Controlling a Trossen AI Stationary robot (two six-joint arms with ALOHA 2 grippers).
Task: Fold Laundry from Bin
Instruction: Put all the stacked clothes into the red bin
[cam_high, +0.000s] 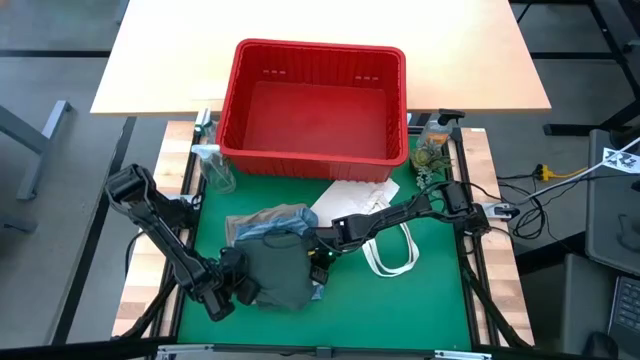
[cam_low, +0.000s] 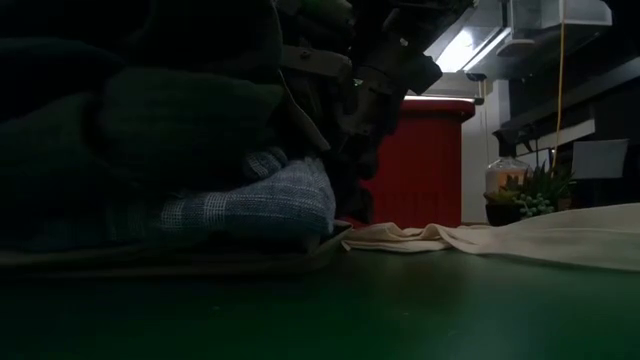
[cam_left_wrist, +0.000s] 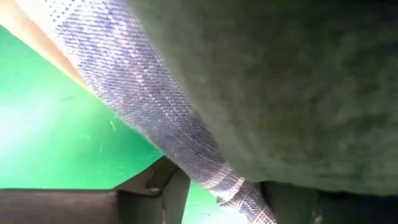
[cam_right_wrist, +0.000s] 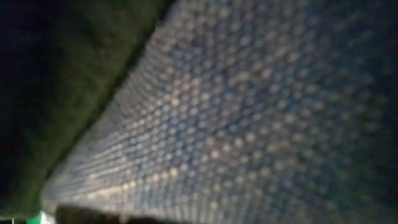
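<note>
Left gripper (cam_high: 243, 290) tips were at the edge of the dark green garment (cam_high: 275, 275), and the finger gap could be seen. Right gripper (cam_high: 318, 257) tips were hidden in the cloth pile. Blue-white striped shirt (cam_high: 268, 221) was mostly covered. Right wrist view was a blur of weave. Low view showed the bin (cam_low: 420, 165) behind the arm; the white tote bag (cam_low: 520, 238) ran off frame.

Green mat (cam_high: 440, 290) lies free right of the tote bag (cam_high: 385, 240).
</note>
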